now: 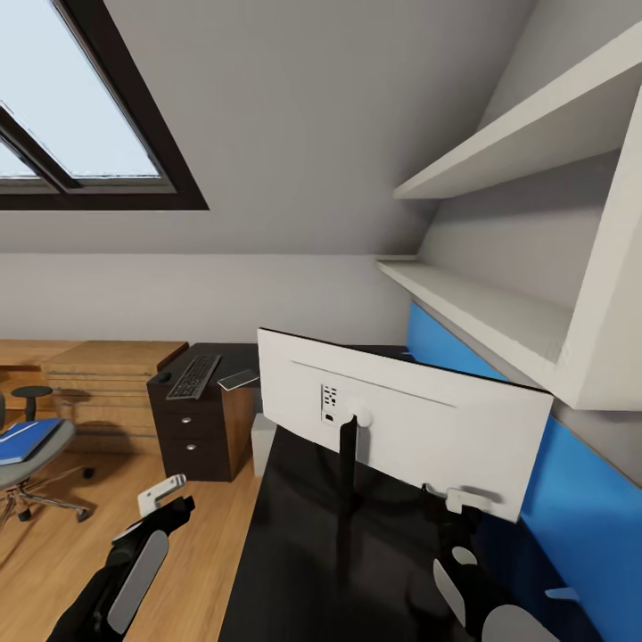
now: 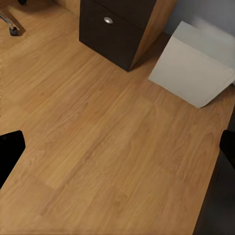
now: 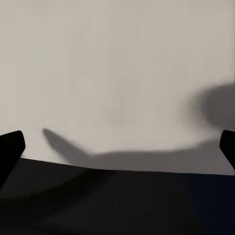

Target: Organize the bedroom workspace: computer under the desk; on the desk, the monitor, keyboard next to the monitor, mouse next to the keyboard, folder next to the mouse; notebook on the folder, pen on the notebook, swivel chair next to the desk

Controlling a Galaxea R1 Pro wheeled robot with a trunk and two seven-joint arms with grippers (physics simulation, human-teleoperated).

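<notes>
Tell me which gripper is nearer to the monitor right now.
Right. The right gripper sits at the lower edge of the monitor, facing its pale back. The left gripper hangs apart from it, off the desk over the wooden floor.

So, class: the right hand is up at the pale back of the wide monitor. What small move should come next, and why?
Probably ease the right hand forward to close on the wide grey-white monitor's lower edge; its fingers look open and empty, and the screen faces the blue wall panel.
</notes>
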